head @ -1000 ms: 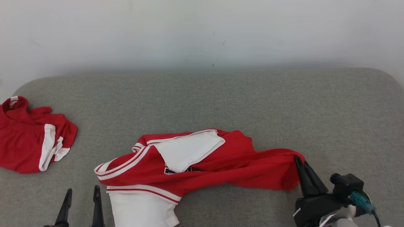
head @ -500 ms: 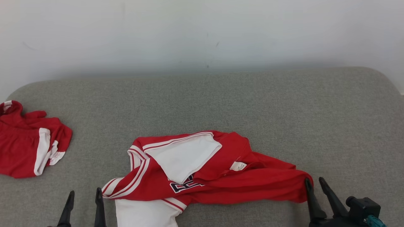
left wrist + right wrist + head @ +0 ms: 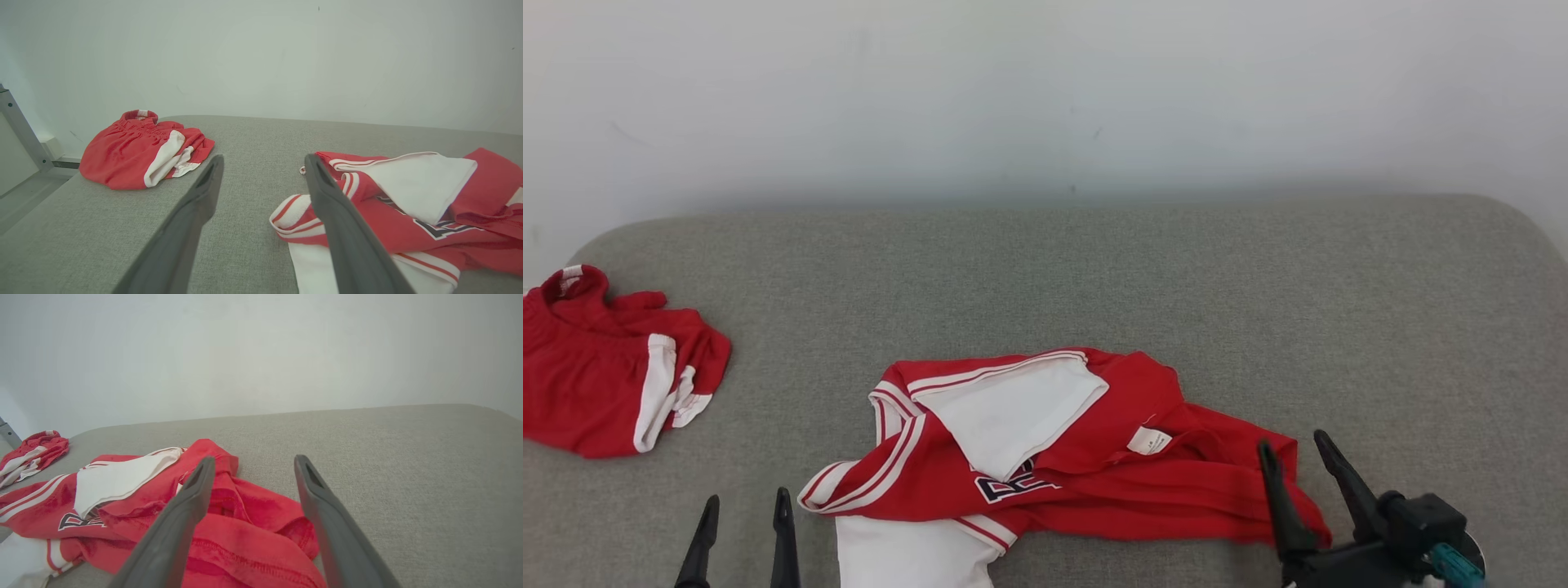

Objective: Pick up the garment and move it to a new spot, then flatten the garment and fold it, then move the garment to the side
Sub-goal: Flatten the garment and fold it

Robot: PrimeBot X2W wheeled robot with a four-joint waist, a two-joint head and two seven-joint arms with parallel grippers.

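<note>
Surface: A grey pad (image 3: 1094,269) is running back to a plain white wall (image 3: 1045,98), and both garments are lying on it.
Shorts: The red shorts (image 3: 596,384) are sitting bunched in their own heap and seem to be playing no part in this step.
Jersey: The red-and-white jersey (image 3: 1045,457) is lying crumpled well to the right of the shorts and nearer the robot than they are. A white panel is flopping over its red middle, and a small tag (image 3: 1149,441) is showing.
Right gripper: The right gripper (image 3: 1290,441) is hovering at the jersey end farthest from the shorts. Its jaws are standing wide and gripping nothing. One finger is overlapping the red hem and the other is crossing bare pad.
Left gripper: The left gripper (image 3: 747,496) is waiting between the shorts and the jersey, just beside the striped corner, spread wide and empty.
Why: The two grippers are bracketing the jersey's opposite ends, probably so each can take an end and pull the cloth flat.
Stage: The jersey seems to be resting in its new spot; flattening is not yet done.
Risk: Layers are overlapping, so a one-sided tug is likely to drag the whole heap.
</note>
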